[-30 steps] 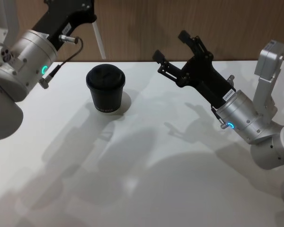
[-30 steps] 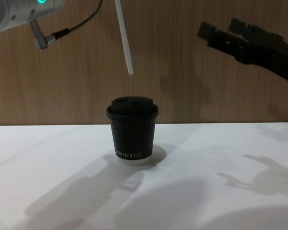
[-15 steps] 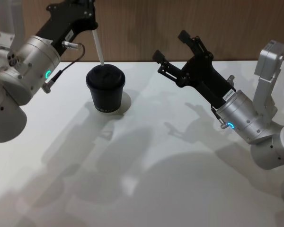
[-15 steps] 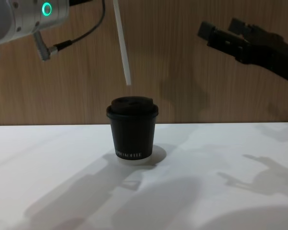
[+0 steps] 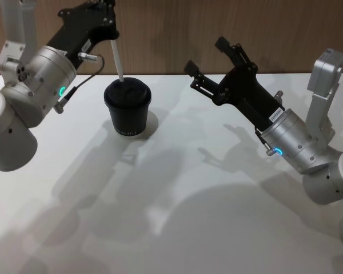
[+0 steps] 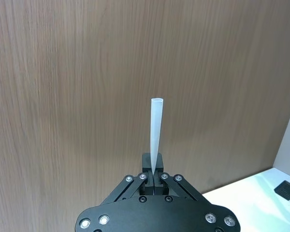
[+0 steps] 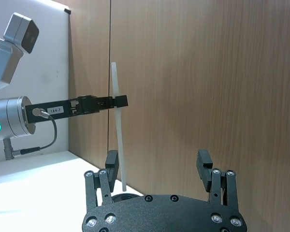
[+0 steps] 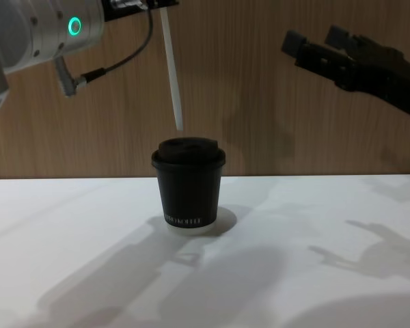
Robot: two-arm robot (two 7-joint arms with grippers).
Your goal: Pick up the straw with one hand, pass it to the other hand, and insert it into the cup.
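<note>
Above the cup (image 8: 188, 183), which stands on the table (image 5: 206, 217) toward its far edge and left of the middle, we hold the straw (image 8: 171, 72) nearly upright with its lower tip just over the black lid, not yet through it as far as the chest view tells. Our left hand (image 5: 110, 31) is closed on the straw's upper part, and the left wrist view shows the fingers pinched tight at its base, which we judge keeps it stiff and aimed down for the insertion. The slight lean of the straw puts its tip near the lid's left part; whether it lines up with the opening we cannot tell. Our right hand (image 5: 208, 61) hangs well apart toward the table's far right, jaws spread wide and holding nothing, which we read as standing clear after its part. A thin black cable (image 8: 119, 58) loops from the left wrist beside the straw. Nothing else on the table stands between tip and lid.
</note>
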